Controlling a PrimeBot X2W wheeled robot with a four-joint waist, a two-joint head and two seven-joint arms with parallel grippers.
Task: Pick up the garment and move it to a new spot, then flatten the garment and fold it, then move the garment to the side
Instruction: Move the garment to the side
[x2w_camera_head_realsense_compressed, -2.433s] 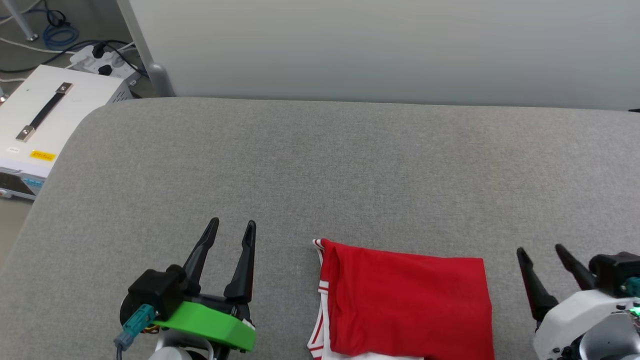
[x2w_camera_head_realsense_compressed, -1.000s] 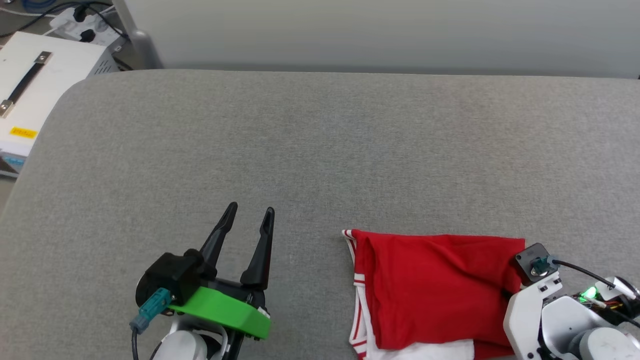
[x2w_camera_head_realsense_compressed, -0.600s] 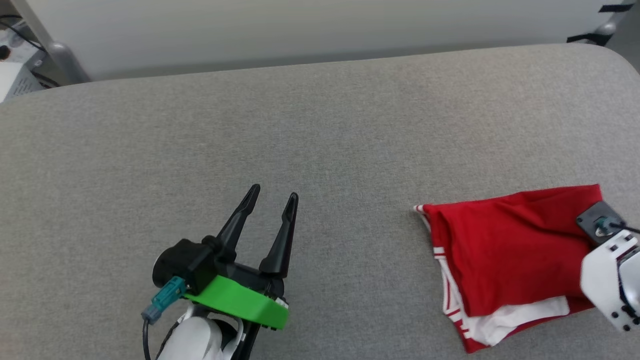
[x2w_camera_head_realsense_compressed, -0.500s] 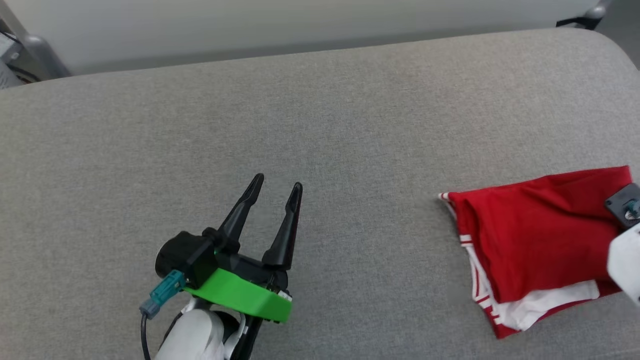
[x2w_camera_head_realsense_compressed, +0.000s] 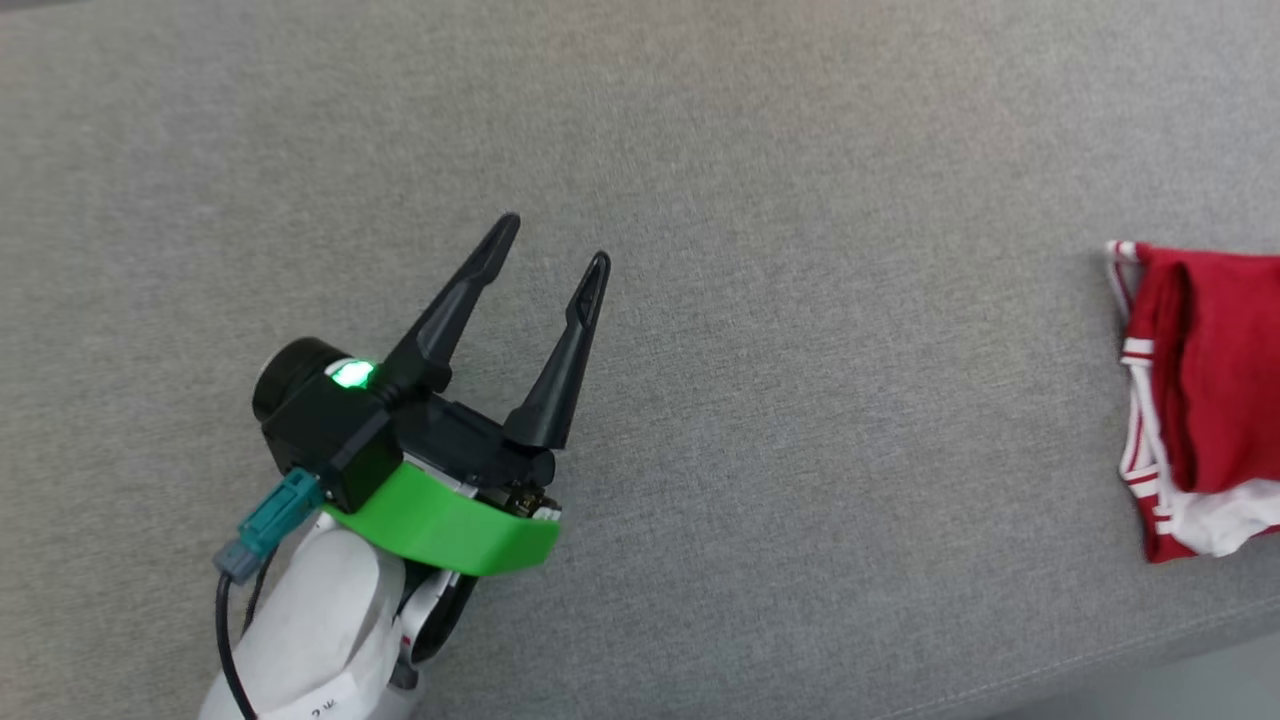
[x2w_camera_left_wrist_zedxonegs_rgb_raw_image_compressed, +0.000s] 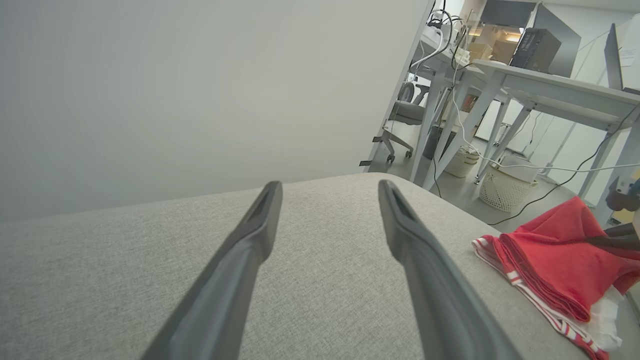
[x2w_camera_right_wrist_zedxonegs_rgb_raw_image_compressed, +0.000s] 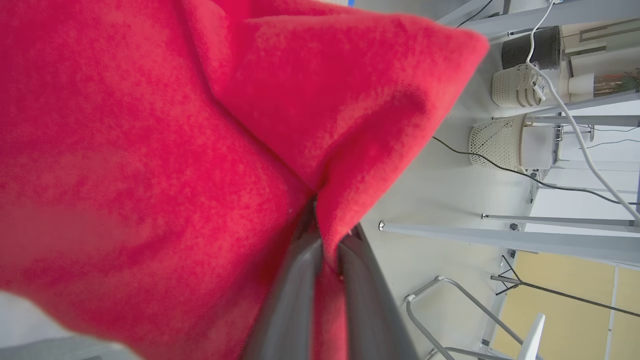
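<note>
Worktop (x2w_camera_head_realsense_compressed: 760, 150): grey and cloth-covered, with a wide bare stretch in the head view. Its near edge runs just below the garment at the lower right. In the left wrist view its rounded corner drops to the floor (x2w_camera_left_wrist_zedxonegs_rgb_raw_image_compressed: 465, 195) just beyond the bundle. If the bundle is set down too far out, an overhanging part could pull the rest off the edge.

Garment (x2w_camera_head_realsense_compressed: 1215, 370): a folded red bundle at the far right of the head view, cut off by the frame. Its left part rests on the worktop and its right side rises toward the right arm. The layers look loose. Pulling from one point across the rough cloth could peel the top layer back and open the fold.

Left gripper (x2w_camera_head_realsense_compressed: 554, 238): the jaws stand apart and empty over bare worktop, well apart from the garment. From there it cannot steady the free side, so that side is likely to trail or skew.

Right gripper (x2w_camera_right_wrist_zedxonegs_rgb_raw_image_compressed: 325, 245): the jaws are closed on a thin pinch of red fabric near a corner. I cannot tell how many layers they hold. If they hold only the top layer, the lower layers could stay behind, or the pinch could slip.

Striped trim (x2w_camera_head_realsense_compressed: 1135, 440): it lies along the bundle's left side beside a white layer (x2w_camera_head_realsense_compressed: 1215, 520). This loose edge could catch on the cloth and fold under.
</note>
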